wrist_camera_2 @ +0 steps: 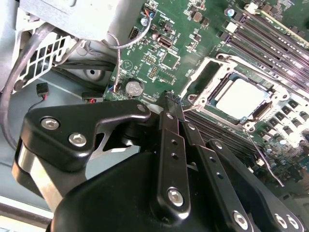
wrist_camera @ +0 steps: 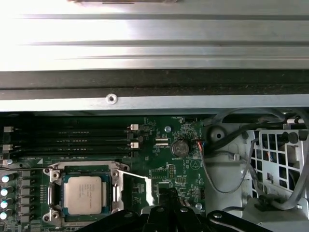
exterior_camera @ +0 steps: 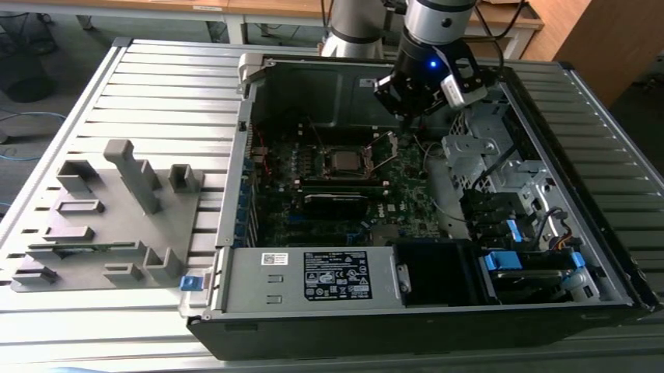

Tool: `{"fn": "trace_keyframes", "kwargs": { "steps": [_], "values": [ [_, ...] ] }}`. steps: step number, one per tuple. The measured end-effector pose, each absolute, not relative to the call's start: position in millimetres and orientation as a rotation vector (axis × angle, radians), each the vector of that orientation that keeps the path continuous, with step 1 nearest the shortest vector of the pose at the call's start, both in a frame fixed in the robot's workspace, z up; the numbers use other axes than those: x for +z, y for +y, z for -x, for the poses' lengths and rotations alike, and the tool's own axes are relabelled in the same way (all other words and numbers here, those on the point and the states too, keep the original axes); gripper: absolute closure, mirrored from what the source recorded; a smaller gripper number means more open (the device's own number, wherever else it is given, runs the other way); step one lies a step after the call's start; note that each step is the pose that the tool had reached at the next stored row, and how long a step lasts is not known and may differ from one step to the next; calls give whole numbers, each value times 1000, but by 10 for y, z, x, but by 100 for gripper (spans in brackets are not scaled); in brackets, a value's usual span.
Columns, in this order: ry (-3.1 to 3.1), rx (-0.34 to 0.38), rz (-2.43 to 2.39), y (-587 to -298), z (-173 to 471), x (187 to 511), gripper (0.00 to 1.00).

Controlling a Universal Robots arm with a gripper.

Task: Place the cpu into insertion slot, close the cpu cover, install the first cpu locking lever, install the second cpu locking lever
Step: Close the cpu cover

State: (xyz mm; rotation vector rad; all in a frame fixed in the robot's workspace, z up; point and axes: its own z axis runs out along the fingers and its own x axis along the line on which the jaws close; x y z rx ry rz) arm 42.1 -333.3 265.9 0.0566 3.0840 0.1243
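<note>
Exterior view, taken from its left to its right. A grey block fixture [exterior_camera: 104, 225] is seen lying on the slatted metal table [exterior_camera: 155, 85], just beside the open computer case [exterior_camera: 415, 334]. A boxed power supply [exterior_camera: 311, 276] is mounted along the near wall of the case. Beyond it the green board [exterior_camera: 280, 210] is laid flat. The chip [exterior_camera: 343, 161] is already seated in the socket [wrist_camera: 59, 180], flat and square, with its silver top showing in both wrist views [wrist_camera: 83, 195] [wrist_camera_2: 241, 98]. The cover [wrist_camera: 137, 186] is not yet closed: it is swung up on its hinge at one side of the socket, and its square window can be seen through in the second wrist view [wrist_camera_2: 195, 82]. A thin wire lever [wrist_camera_2: 263, 154] is raised clear of the socket frame. To the exterior view's right of the chip, the gripper [exterior_camera: 415, 116] is hung over the board, with its tip just beside the raised cover [wrist_camera_2: 169, 96] [wrist_camera: 166, 193]; the jaws are drawn together and nothing is seen between them. A coin battery [wrist_camera: 179, 147] is noted near the tip. Farther right, a metal drive cage [exterior_camera: 487, 155] and blue tabs [exterior_camera: 503, 260] are noted.
</note>
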Motion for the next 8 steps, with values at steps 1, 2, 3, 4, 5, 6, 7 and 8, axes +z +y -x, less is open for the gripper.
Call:
{"fn": "trace_keyframes", "kwargs": {
  "steps": [1,2,3,4,5,6,7,8],
  "values": [
    [3084,124,-57,-3333,-426,2653,89],
    [3084,124,-57,-3333,-429,2644,89],
    [3084,124,-56,-3332,-432,2629,89],
    [3084,124,-56,-3333,-433,2613,89],
    [3084,122,-56,-3333,-434,2596,89],
    [3084,120,-56,-3333,-436,2580,89],
    [3084,115,-55,-3332,-438,2564,89],
    [3084,111,-54,-3332,-441,2551,89]
  ]
}}
